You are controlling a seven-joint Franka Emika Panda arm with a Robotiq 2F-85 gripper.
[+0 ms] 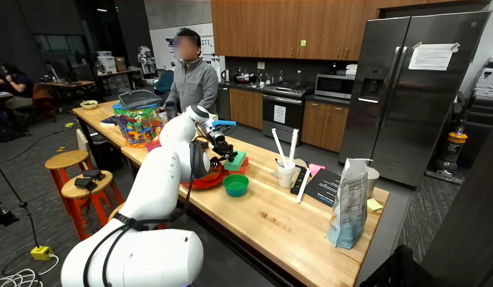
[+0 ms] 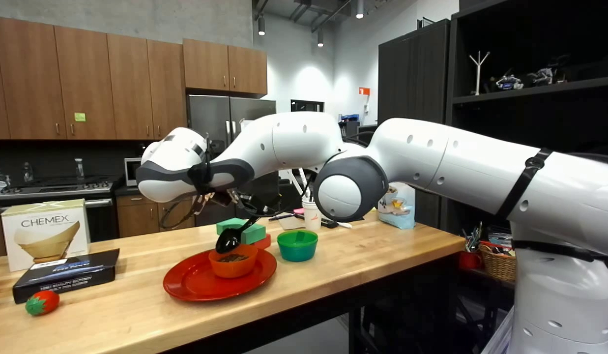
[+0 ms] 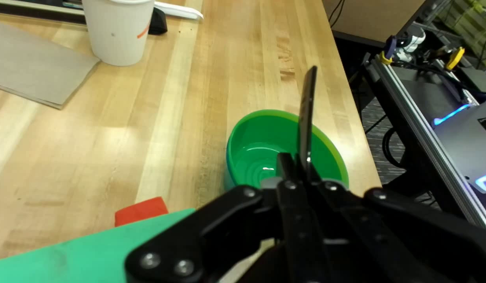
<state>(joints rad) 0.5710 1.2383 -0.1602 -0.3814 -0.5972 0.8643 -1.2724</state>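
Note:
My gripper (image 3: pixel 296 169) is shut on the handle of a black spoon (image 2: pixel 229 240); the handle (image 3: pixel 307 114) sticks up past the fingertips in the wrist view. The spoon slants down, its head at the rim of an orange bowl (image 2: pixel 233 270) holding brown bits; whether they touch is unclear. The orange bowl sits on a red plate (image 2: pixel 183 282). A green bowl (image 2: pixel 297 248) stands beside the plate, and it looks empty in the wrist view (image 3: pixel 258 137). A green block (image 2: pixel 254 233) lies on red blocks (image 2: pixel 265 241) behind the plate. The gripper also shows in an exterior view (image 1: pixel 232 155).
A white cup (image 1: pixel 286 175) with tall white rods stands near a dark sheet (image 1: pixel 322 186) and a snack bag (image 1: pixel 348 207). A Chemex box (image 2: pixel 47 233), black box (image 2: pixel 65 273) and toy strawberry (image 2: pixel 43 302) are on the table. A person (image 1: pixel 192 79) stands behind it.

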